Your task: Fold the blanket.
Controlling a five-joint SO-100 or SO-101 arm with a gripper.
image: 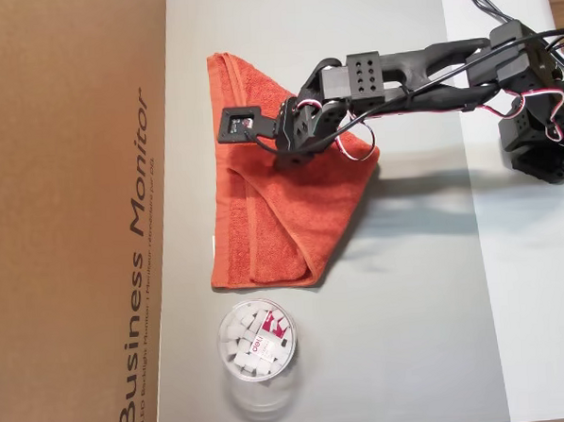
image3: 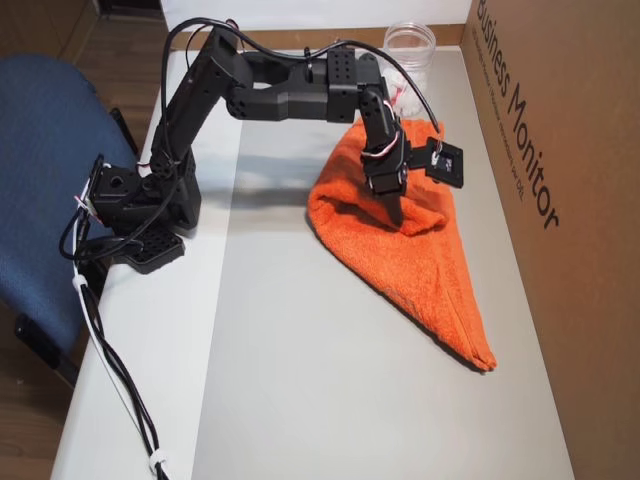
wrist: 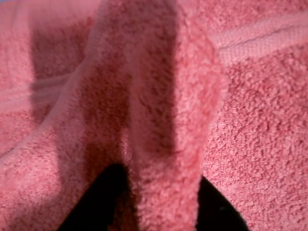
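The blanket [image: 282, 220] is an orange-red terry towel lying partly folded on the grey mat [image: 410, 308]; in an overhead view it tapers to a point at the near end [image3: 440, 310]. My gripper [image: 287, 156] stands over the towel's upper middle and points down into it. In the wrist view a raised ridge of towel [wrist: 163, 120] runs up between the two black fingers [wrist: 98, 204]. The gripper [wrist: 161, 207] is shut on that ridge. In an overhead view the gripper [image3: 400, 212] pinches a bunched fold, lifted slightly off the mat.
A clear round tub [image: 256, 349] with white pieces stands on the mat just beyond the towel, and also shows in an overhead view [image3: 410, 45]. A brown cardboard box [image: 74, 222] borders the mat. The arm base [image3: 140, 210] sits at the table edge by a blue chair [image3: 45, 150].
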